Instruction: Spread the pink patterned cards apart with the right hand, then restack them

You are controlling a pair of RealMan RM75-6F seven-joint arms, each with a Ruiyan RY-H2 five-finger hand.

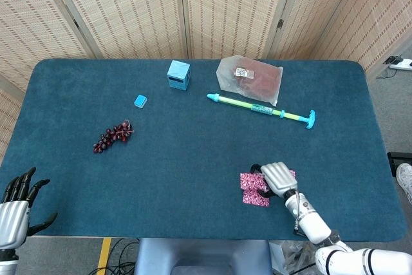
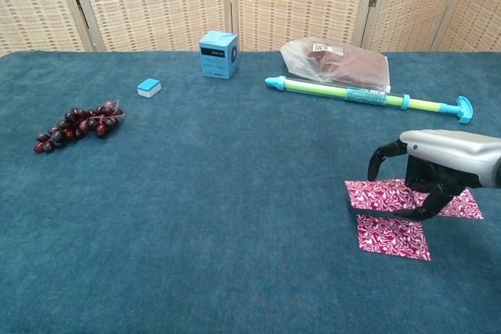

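Three pink patterned cards are near the table's front right. One card [image 2: 380, 195] is raised just behind another card [image 2: 394, 237], their edges nearly touching, and a third card [image 2: 465, 204] pokes out to the right. My right hand [image 2: 438, 168] arches over them with its fingertips [image 2: 427, 210] at the rear left card's back edge and its thumb at that card's front edge. In the head view the right hand [image 1: 277, 177] covers part of the cards [image 1: 250, 183]. It holds the rear left card. My left hand [image 1: 16, 205] hangs open off the table's front left corner.
A bunch of dark grapes [image 2: 74, 124] lies at the left. A small blue block [image 2: 148, 87] and a blue box [image 2: 218, 54] stand at the back. A clear bag [image 2: 337, 60] and a green and cyan pump toy [image 2: 368, 97] lie behind the cards.
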